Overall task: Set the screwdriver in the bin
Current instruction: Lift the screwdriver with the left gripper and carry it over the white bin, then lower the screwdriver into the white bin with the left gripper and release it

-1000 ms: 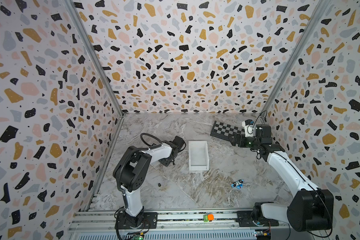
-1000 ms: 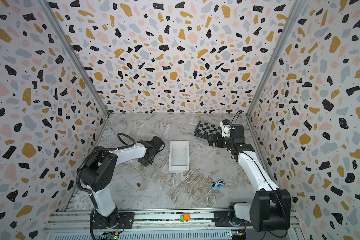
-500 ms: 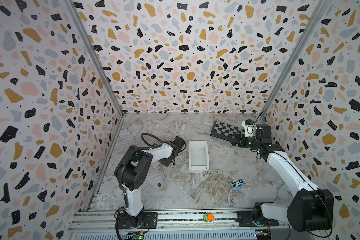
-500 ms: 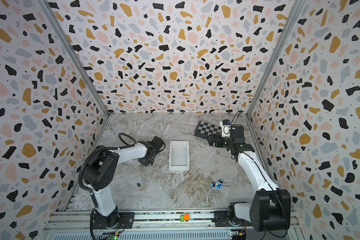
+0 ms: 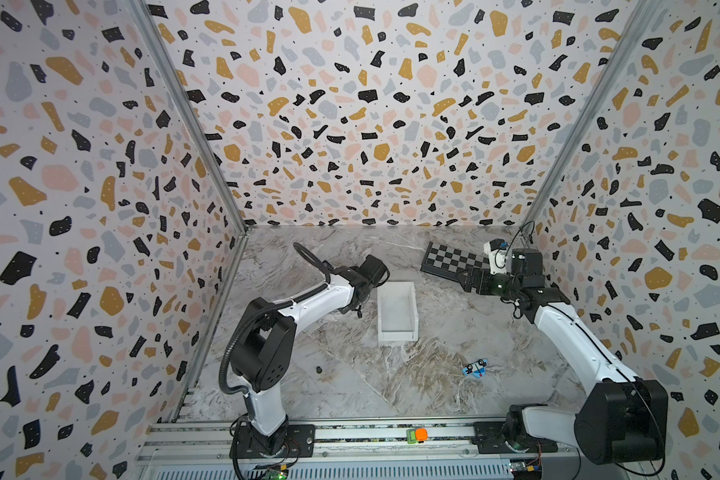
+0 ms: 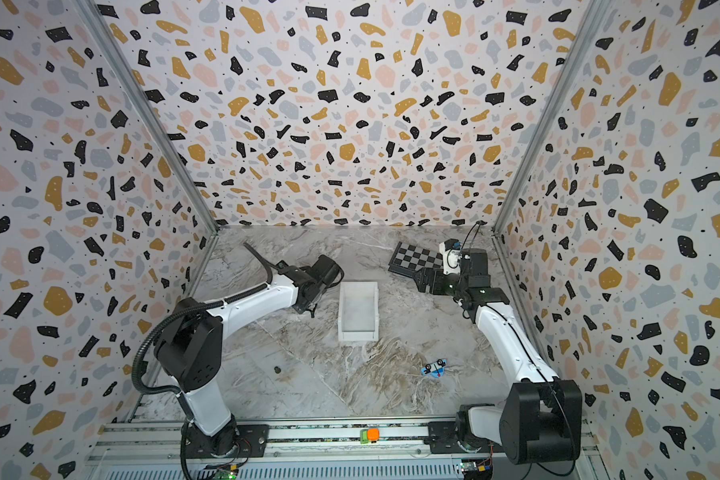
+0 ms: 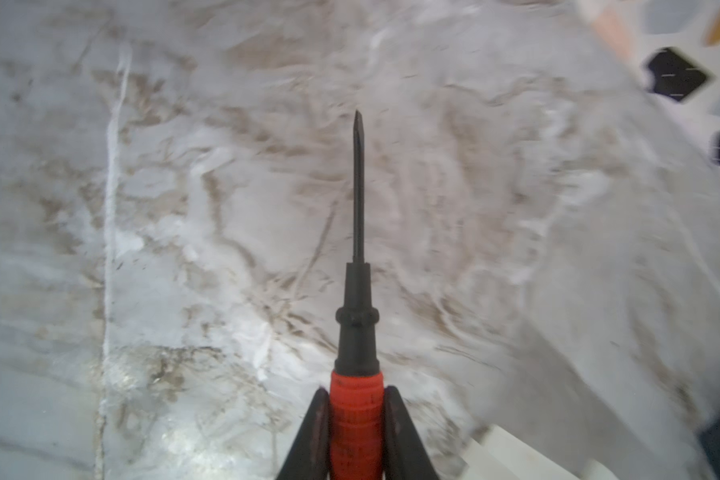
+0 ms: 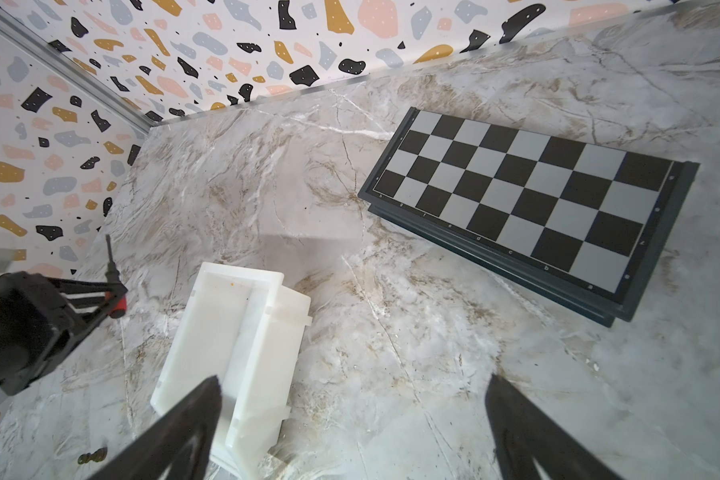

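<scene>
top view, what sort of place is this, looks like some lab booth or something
Most likely a robot test cell, not a home: a left arm and right arm mounted on an aluminium rail, patterned walls boxing in a marble-look tabletop, and unrelated props like a chessboard and white bin.

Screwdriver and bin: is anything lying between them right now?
No. The left gripper holds the screwdriver beside the bin; only bare marble tabletop lies between them, clearest in the right wrist view.
</scene>
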